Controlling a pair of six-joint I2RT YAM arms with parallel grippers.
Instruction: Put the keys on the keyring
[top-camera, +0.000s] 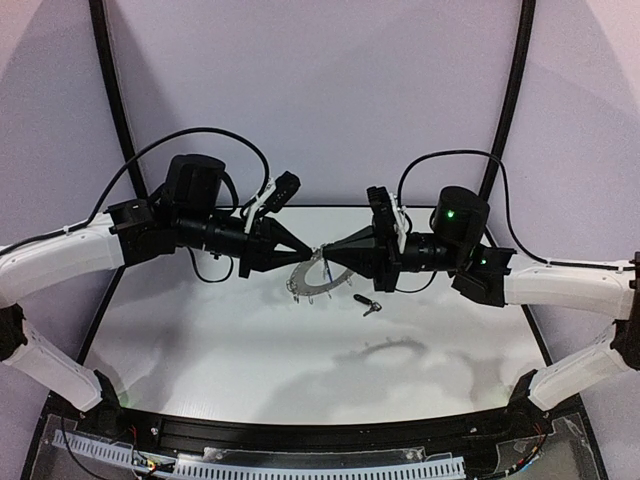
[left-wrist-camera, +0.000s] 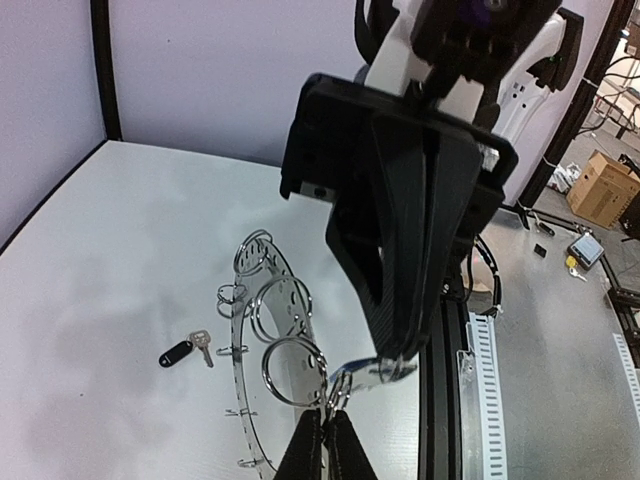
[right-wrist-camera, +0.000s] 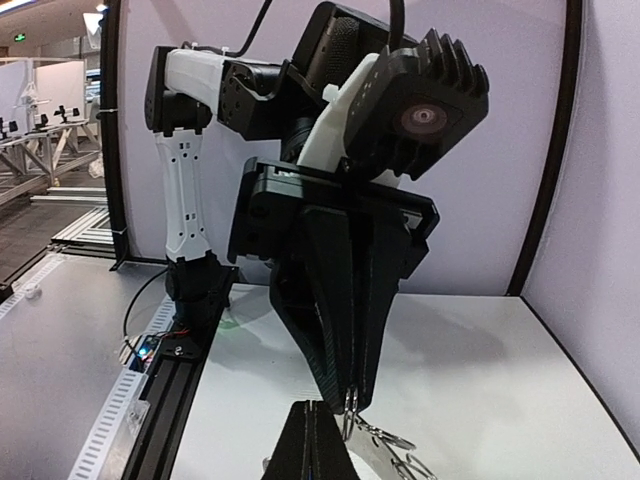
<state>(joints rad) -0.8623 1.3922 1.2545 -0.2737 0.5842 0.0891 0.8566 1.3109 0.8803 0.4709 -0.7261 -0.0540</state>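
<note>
2 tools (top-camera: 322, 251) meet at keyring (top-camera: 306, 284), left wrist shows black key (left-wrist-camera: 176, 353)

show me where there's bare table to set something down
Bare table front-left, between left arm and near rail, and front-right. Crowded mid-table: left pincer and right pincer meet on the raised keyring, black key beside it.

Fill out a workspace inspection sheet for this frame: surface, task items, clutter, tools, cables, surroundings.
Surface: white table, carrying one key and the keyring's shadow.
Job's things: keyring held aloft between both tools; black-headed key lying on the table, apart from it; blue-headed key at the right tool's tips.
Clutter: nothing seen.
Grippers: left tool and right tool meet tip to tip, both shut on the keyring's wire loops.
Cables: black cables arch over each arm.
Surroundings: pale enclosure walls; cardboard box beyond the table.
</note>
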